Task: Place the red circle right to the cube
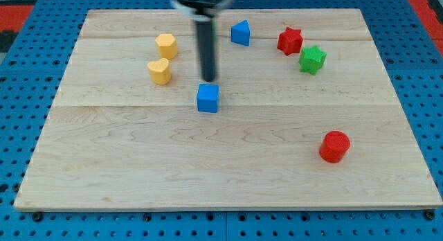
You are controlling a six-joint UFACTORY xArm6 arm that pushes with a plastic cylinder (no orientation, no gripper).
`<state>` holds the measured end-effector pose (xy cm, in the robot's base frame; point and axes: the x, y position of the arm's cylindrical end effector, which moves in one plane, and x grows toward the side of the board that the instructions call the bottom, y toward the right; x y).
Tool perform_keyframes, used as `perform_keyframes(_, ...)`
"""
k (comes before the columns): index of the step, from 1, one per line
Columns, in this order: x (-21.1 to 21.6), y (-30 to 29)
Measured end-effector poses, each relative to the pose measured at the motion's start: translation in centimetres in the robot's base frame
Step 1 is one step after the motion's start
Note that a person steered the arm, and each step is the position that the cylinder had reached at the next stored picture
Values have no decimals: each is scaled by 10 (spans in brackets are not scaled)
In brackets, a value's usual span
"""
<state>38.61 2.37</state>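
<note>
The red circle [335, 146] lies on the wooden board at the view's lower right. The blue cube [208, 98] sits near the board's middle, far to the left of the red circle. My tip [208, 79] is just above the blue cube in the view, close to its top edge; I cannot tell whether it touches. The dark rod rises from there to the view's top.
A yellow hexagon [166, 45] and a yellow heart [160, 71] lie left of the rod. A blue triangular block [240, 33], a red star [290, 41] and a green star [312, 59] lie at the upper right. The wooden board [138, 165] rests on a blue pegboard.
</note>
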Motion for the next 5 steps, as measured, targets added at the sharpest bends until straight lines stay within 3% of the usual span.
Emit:
perform_keyframes(1, 23, 129)
perform_keyframes(2, 96, 208)
perform_keyframes(3, 167, 203)
perform_keyframes(4, 160, 130)
perform_keyframes(5, 118, 130)
